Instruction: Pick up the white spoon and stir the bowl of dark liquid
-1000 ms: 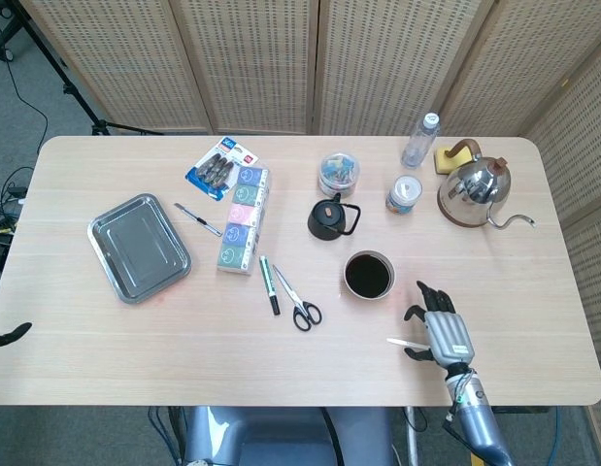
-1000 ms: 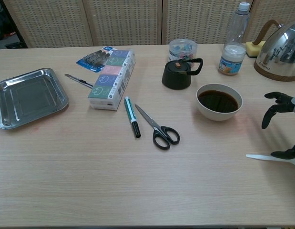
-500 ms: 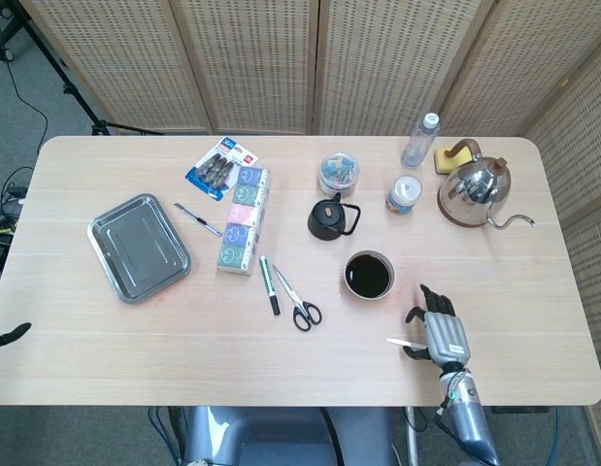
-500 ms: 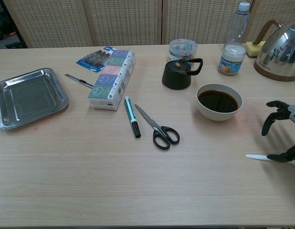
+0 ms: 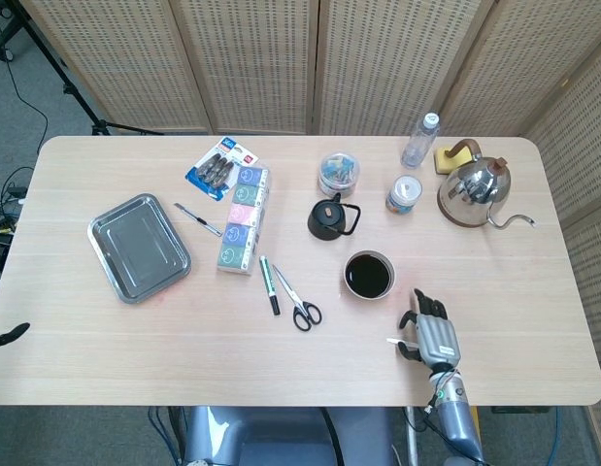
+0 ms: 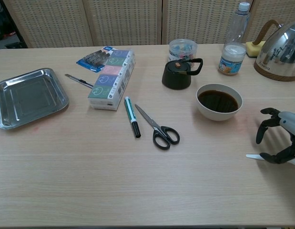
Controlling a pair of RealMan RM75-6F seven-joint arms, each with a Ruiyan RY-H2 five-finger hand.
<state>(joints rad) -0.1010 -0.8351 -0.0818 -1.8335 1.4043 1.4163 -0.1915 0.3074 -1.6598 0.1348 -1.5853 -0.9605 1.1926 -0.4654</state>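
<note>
Setting: you worked at a pale wooden table (image 5: 533, 301) in front of woven screens.
Spoon: the white spoon (image 6: 256, 157) lay flat near the front right of the table, only its tip showing past your right hand (image 5: 431, 335); it sat near the bowl (image 6: 218, 101), front-right of it.
Right hand: your fingers (image 6: 262, 131) were still open, ahead of the spoon and clear of it, the thumb apparently on it; I could not tell whether you were actually touching it.
Bowl: it stood upright, filled high with dark liquid, just ahead of that hand.
Left hand: only its dark tip (image 5: 11, 335) showed at the table's left edge, its pose unreadable.
Nearby: scissors (image 6: 157, 128), a marker (image 6: 131, 116) and a small black pot (image 6: 178, 73) lay left of the bowl.
Risk: a shallow pinch on a flat, thin handle could have let the spoon skid or drop; lifting towards so full a bowl, your knuckles could have knocked the rim and slopped liquid.
</note>
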